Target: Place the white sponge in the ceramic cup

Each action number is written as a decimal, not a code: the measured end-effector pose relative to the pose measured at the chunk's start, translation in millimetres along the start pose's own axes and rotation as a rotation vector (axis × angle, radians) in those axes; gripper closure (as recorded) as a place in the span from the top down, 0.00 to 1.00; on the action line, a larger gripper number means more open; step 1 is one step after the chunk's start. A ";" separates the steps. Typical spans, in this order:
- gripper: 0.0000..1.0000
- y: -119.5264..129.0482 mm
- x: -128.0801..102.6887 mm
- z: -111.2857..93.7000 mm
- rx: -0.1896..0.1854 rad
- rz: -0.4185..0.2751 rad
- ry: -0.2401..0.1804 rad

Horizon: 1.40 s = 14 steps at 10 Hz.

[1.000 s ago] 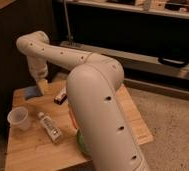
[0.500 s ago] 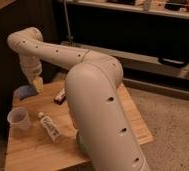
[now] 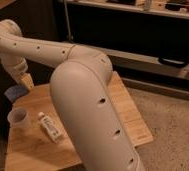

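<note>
The white sponge (image 3: 15,93), a small pale blue pad, hangs in my gripper above the wooden table (image 3: 130,117). The ceramic cup (image 3: 19,118), whitish and tapered, stands upright on the table, lower than the sponge. My gripper (image 3: 25,80) hangs at the end of the long white arm (image 3: 83,115), behind the cup. It holds the sponge. The arm hides the middle of the table.
A white labelled tube (image 3: 50,127) lies on the table to the right of the cup. A dark shelf unit (image 3: 138,35) stands behind the table. Speckled floor (image 3: 168,120) lies to the right.
The arm's far end has swung left and risen, and the gripper now hangs further left, holding the sponge. The cup and the tube have not moved.
</note>
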 end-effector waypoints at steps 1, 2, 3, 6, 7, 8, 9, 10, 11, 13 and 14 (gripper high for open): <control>0.00 0.7 1.8 0.0 0.000 0.002 0.002; 0.00 0.2 0.8 0.1 0.000 0.000 0.002; 0.00 -0.5 -0.6 0.3 0.000 -0.002 0.001; 0.00 0.2 0.0 1.2 -0.002 0.000 0.000; 0.00 0.1 -0.2 1.0 -0.002 0.000 -0.001; 0.00 0.4 0.2 1.1 -0.002 0.001 -0.001; 0.00 0.4 0.0 1.1 -0.002 0.001 -0.001; 0.00 0.4 0.1 1.1 -0.002 0.001 -0.001; 0.00 0.7 0.7 1.2 -0.002 0.002 -0.001; 0.00 1.0 0.7 1.4 -0.003 0.002 -0.001; 0.00 2.4 1.5 1.1 0.006 -0.013 0.001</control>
